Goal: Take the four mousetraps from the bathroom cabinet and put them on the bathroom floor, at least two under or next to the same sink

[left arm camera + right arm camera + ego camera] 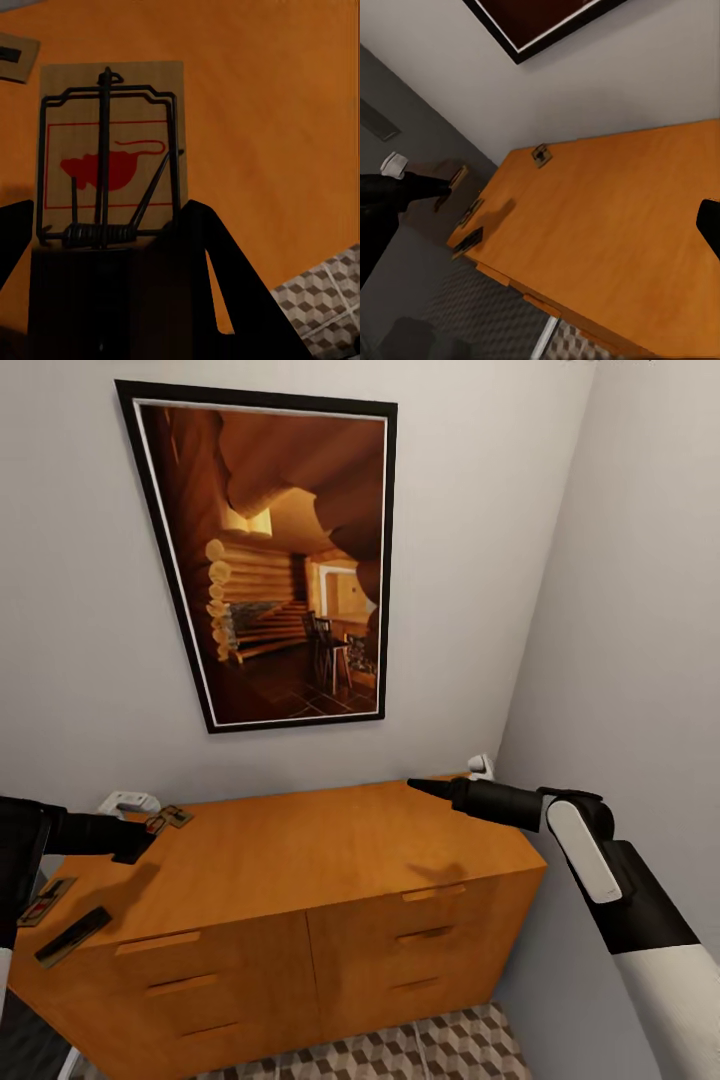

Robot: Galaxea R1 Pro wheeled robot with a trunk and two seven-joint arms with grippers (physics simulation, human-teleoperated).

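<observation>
Grey walls close in a narrow corner where a framed picture (pixel 275 555) of a log cabin interior hangs above the cabinet (pixel 300 900), with a strip of cube-patterned floor (pixel 400 1050) below. We see traps lying on the cabinet's left end: one (pixel 168 820) at the back, two (pixel 45 900) nearer the front edge, so our left arm is the nearer one. In the left wrist view our left gripper (pixel 112 247) has a trap (pixel 112 150) clamped by its near end, long axis running straight out from the fingers, held above the wood top. Our right gripper (pixel 425 787) hovers over the right end, well apart from any trap; we cannot tell how wide it stands. No writing is legible; the held trap bears a red mouse in a red frame.
</observation>
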